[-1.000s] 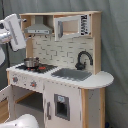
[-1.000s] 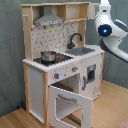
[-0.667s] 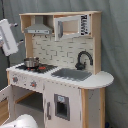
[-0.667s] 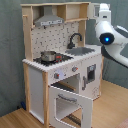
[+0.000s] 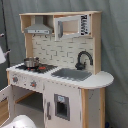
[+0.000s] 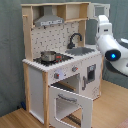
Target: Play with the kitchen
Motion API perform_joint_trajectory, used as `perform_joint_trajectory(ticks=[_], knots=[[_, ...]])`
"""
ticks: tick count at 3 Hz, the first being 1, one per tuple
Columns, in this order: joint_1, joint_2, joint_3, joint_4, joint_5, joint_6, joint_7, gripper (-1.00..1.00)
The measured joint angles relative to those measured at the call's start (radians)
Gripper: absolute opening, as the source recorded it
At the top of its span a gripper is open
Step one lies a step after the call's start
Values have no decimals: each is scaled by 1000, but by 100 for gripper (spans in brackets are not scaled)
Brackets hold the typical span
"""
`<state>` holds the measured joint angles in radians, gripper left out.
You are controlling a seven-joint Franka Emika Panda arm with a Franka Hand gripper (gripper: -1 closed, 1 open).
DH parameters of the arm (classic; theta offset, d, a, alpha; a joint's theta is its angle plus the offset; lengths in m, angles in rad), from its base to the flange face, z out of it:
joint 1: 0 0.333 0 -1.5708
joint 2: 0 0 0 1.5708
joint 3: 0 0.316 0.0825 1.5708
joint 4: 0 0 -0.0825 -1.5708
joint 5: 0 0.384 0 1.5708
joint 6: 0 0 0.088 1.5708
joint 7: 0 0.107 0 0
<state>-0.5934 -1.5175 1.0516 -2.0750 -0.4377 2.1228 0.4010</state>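
The kitchen point(image 5: 60, 75) is a tall toy of white panels and pale wood, seen in both exterior views. It has a black faucet point(image 5: 83, 58) over a grey sink point(image 5: 71, 74), and a small metal pot point(image 5: 31, 62) on the stovetop. In the second exterior view its oven door point(image 6: 70, 102) stands open sideways. My white arm point(image 6: 112, 50) with a blue light stands at the second exterior view's right, in front of the kitchen. Its upper end, the gripper point(image 6: 102, 21), rises beside the sink side. Only a sliver of the arm point(image 5: 2, 54) shows at the first exterior view's left edge.
A range hood point(image 6: 50, 21) and an upper shelf with an open small door point(image 6: 101, 9) top the kitchen. A grey curtain point(image 5: 115, 40) hangs behind it. The floor point(image 6: 15, 120) is wood. A white rounded part point(image 5: 22, 122) lies at the first exterior view's bottom.
The arm has slid left, almost out of the first exterior view, and down and to the right in the second exterior view. The kitchen has not moved.
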Motion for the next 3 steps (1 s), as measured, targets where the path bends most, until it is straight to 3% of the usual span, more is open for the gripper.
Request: perform_joint_trajectory(ticks=[2, 3], knots=[[133, 1, 161, 20, -21, -33, 69, 100], [158, 1, 240, 66, -22, -43, 104, 100]])
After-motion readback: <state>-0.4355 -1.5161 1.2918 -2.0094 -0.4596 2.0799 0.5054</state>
